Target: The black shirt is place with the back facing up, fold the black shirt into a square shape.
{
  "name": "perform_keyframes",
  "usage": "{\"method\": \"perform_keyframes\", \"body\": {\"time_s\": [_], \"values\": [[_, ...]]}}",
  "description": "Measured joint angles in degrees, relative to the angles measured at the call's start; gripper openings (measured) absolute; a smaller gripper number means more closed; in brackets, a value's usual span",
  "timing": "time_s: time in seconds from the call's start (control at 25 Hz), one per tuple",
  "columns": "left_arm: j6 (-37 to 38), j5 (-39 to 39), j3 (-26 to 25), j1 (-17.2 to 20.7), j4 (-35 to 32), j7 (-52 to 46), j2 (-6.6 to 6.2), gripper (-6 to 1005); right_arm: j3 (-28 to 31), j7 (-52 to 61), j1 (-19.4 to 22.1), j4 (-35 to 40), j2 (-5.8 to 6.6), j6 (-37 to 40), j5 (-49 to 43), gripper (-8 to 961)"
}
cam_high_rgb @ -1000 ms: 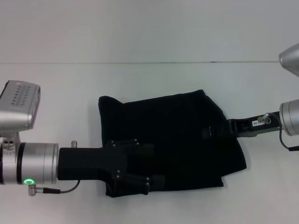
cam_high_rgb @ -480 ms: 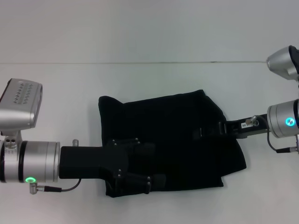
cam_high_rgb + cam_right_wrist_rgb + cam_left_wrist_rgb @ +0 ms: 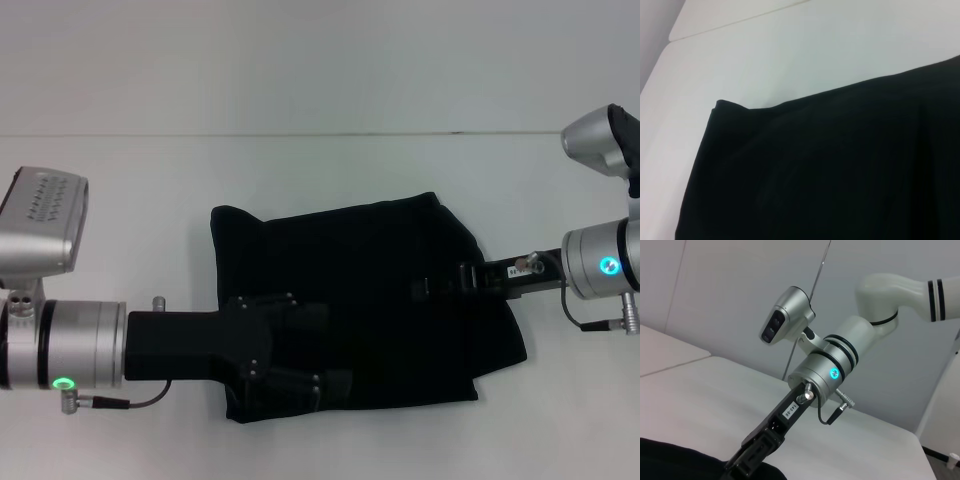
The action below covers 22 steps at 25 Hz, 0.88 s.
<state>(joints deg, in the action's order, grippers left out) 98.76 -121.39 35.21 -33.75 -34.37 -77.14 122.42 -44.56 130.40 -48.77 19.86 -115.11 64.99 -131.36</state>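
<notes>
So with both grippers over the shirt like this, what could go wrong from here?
1. The left gripper sits over the black shirt at its near left corner, and the right gripper reaches in from the right edge; black on black hides the fingers, so a grip could miss or catch extra layers.
2. The shirt's right edge is uneven, so pulling from there may skew the square.
3. Moving the arms unevenly could drag the fabric across the table.

I count one black shirt folded on one white table, and two grippers over it: my left gripper at about seven o'clock on the cloth and my right gripper at about three o'clock.
</notes>
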Motion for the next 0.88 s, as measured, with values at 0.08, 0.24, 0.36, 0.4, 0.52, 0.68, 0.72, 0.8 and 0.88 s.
{"method": "perform_keyframes", "body": {"time_s": [0.08,0.24,0.36,0.4,0.52,0.68,0.72,0.8,0.88], "values": [[-0.1,0.0,-0.1,0.0,0.0,0.0,-0.05,949,0.2,-0.4,0.2,0.2,-0.18,-0.1,0.2,550],[-0.3,0.1,-0.2,0.0,0.0,0.1,-0.08,949,0.5,-1.8,0.4,0.6,-0.40,0.0,1.1,394],[-0.4,0.1,-0.2,0.0,0.0,0.1,-0.08,949,0.5,-2.6,0.4,0.6,-0.43,0.1,1.6,315],[-0.4,0.1,-0.2,0.0,0.0,0.1,-0.08,949,0.6,-2.8,0.4,0.6,-0.43,0.2,1.7,294],[-0.4,0.3,-0.3,0.0,0.0,0.1,-0.12,948,0.7,-3.6,0.4,0.7,-0.45,0.4,2.3,234],[-0.4,0.4,-0.3,0.0,0.0,-0.1,-0.26,948,0.8,-5.8,0.3,0.7,-0.23,1.2,4.8,153],[-0.4,0.4,-0.3,0.0,0.0,-0.2,-0.30,948,0.8,-6.5,0.3,0.8,-0.08,1.7,5.7,135],[-0.2,0.3,-0.3,0.0,0.0,-0.2,-0.42,948,0.8,-7.8,0.3,1.2,0.12,2.7,7.4,99],[-0.2,-0.1,-0.2,0.0,-0.5,-0.4,-0.60,948,0.8,-8.5,0.5,2.3,0.19,3.7,8.6,62]]}}
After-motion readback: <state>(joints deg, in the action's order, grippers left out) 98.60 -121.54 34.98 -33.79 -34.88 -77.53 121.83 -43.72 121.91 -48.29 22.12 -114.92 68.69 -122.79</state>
